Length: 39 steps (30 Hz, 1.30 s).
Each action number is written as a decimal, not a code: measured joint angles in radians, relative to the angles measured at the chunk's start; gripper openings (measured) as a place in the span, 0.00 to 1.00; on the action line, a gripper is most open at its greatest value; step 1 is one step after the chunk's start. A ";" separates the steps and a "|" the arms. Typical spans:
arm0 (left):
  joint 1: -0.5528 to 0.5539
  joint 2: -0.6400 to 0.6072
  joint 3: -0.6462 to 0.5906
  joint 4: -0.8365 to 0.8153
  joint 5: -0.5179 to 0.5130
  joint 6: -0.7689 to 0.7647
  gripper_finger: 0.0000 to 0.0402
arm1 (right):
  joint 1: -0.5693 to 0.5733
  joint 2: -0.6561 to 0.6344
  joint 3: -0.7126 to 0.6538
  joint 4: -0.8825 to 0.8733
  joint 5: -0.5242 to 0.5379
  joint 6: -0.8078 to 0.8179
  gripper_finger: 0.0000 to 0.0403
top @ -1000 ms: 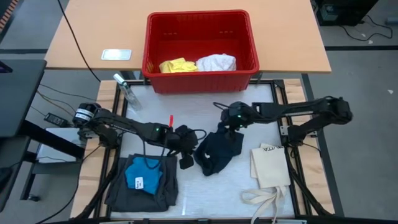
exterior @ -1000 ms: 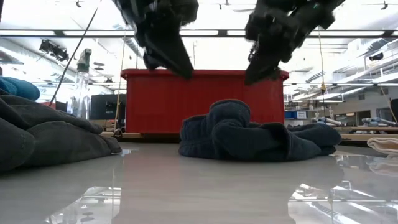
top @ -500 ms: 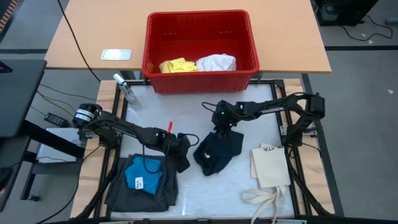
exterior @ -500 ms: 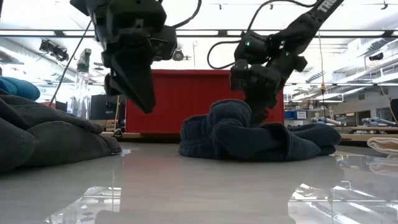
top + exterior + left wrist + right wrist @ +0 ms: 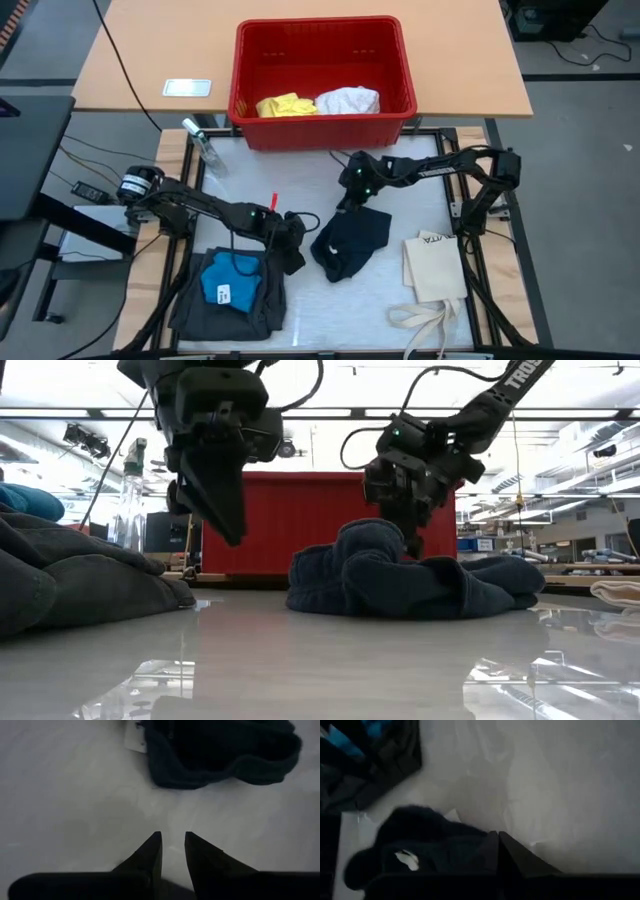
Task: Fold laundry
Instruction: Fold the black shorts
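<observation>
4 views: overhead, table-level, 2 wrist-mounted.
The high camera looks straight down; the low one faces the red basket (image 5: 325, 520); both wrist cameras, close in, share the navy garment (image 5: 350, 243).

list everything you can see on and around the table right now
basket: 1, red, on the wooden table at the far side
yellow cloth: 1, yellow, in the basket
white cloth: 1, white, in the basket beside the yellow cloth
navy garment: 1, navy, crumpled mid work table
grey shorts: 1, dark grey, near left corner
blue cloth: 1, bright blue, on the grey shorts
tote bag: 1, cream, flat at near right
spray bottle: 1, clear, far left of the work table
left pincer: 1, dark, slightly apart, empty, between shorts and navy garment
right pincer: 1, dark, shut at the navy garment's far edge
</observation>
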 joint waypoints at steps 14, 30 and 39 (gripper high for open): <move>0.086 -0.196 0.002 -0.104 -0.192 0.093 0.22 | 0.015 0.066 0.000 0.015 -0.097 0.019 0.68; 0.168 -0.343 -0.180 0.024 -0.070 0.155 0.22 | 0.037 -0.016 0.010 -0.033 0.046 0.103 0.06; 0.222 -0.397 -0.140 0.223 -0.098 0.510 0.22 | 0.061 -0.405 0.009 -0.223 0.372 0.359 0.05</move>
